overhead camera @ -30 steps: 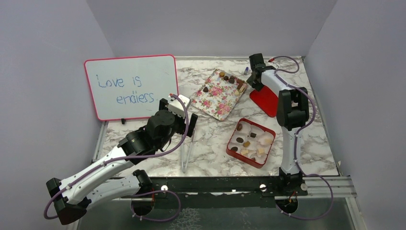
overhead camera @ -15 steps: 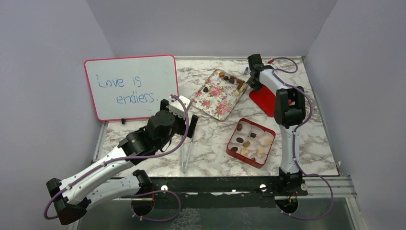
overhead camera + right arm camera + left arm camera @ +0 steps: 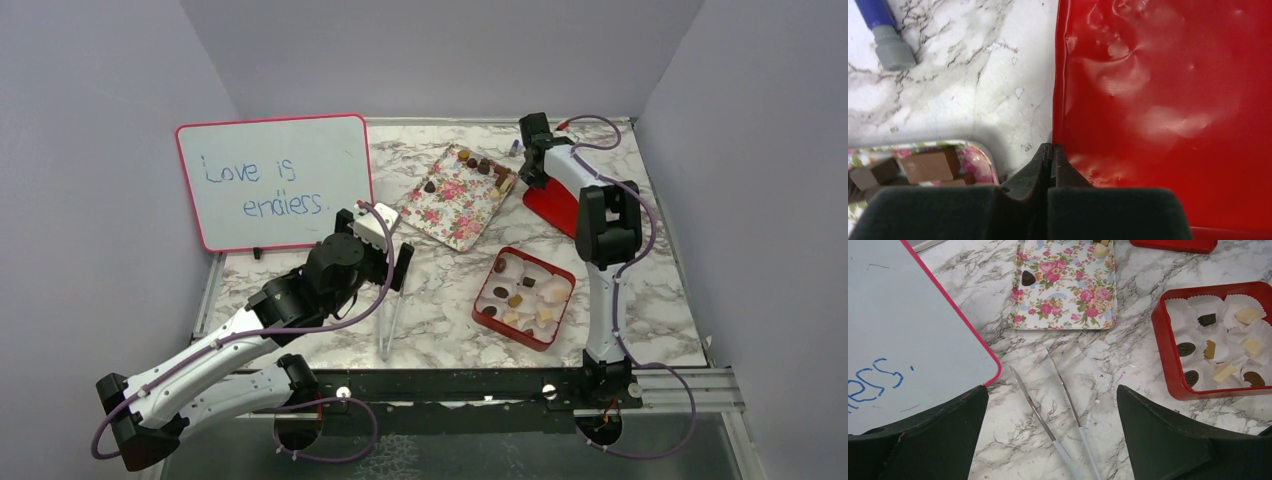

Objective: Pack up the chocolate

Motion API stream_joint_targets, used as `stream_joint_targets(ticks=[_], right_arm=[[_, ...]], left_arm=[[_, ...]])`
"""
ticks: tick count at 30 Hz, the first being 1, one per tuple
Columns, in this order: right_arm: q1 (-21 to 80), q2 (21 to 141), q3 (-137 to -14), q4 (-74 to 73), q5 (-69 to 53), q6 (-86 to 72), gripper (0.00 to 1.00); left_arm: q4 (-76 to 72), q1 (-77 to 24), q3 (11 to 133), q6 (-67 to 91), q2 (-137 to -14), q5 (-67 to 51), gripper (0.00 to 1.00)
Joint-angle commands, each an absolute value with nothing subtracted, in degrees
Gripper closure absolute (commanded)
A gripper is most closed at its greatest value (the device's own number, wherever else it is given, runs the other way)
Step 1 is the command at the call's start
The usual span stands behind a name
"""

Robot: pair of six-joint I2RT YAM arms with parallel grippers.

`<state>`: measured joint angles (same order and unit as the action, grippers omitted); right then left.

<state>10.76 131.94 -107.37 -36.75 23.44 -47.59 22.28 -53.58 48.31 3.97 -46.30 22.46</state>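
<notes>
Surveying the desk [image 3: 1118,365], the chocolate [image 3: 1207,319] is found in two places. Several pieces, dark brown, light brown and cream-white, sit in white paper cups [image 3: 1193,307] inside the red box [image 3: 1165,350]. The rest lie on the floral tray [image 3: 1068,315]: one dark piece alone near its left edge and a small cluster at the far corner nearest the right arm.

Right claw [image 3: 1050,147]: fingers pressed together, with the edge of the red lid between their tips. The tips point down at the edge of the red lid [image 3: 1173,100]. Whether they touch the surface cannot be told. A light brown block lies on the tray just beside the tips. A blue pen-like object [image 3: 878,15] lies on the desk farther off.

Left claw [image 3: 1051,390]: fingers spread wide, holding nothing. It hangs over the tweezers [image 3: 1035,407], which lie flat on the desk between the whiteboard [image 3: 908,315] and the red box, their open ends toward the tray. The whiteboard leans at the left and reads "Love is endless."
</notes>
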Motion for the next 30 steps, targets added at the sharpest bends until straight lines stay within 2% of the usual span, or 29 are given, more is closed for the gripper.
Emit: stream_joint_targets(ticks=[1, 15, 24, 30], right_arm=[[10.48, 123.61, -104.93, -33.60, 22.26, -38.91, 0.99], [10.50, 95.28, -81.61, -26.78, 9.65, -20.19, 0.99], [10.61, 82.06, -77.59, -32.57, -4.26, -12.57, 0.99], [10.55, 73.46, -73.16, -34.63, -18.67, -11.64, 0.99]], left_arm=[[20.56, -53.26, 47.84, 2.80, -46.34, 20.44, 0.01], [14.14, -53.17, 42.02, -4.21, -41.25, 12.69, 0.01], [0.44, -53.18, 31.43, -16.82, -31.26, -6.58, 0.01], [1.44, -53.17, 38.22, -16.13, -29.82, -10.11, 0.01]])
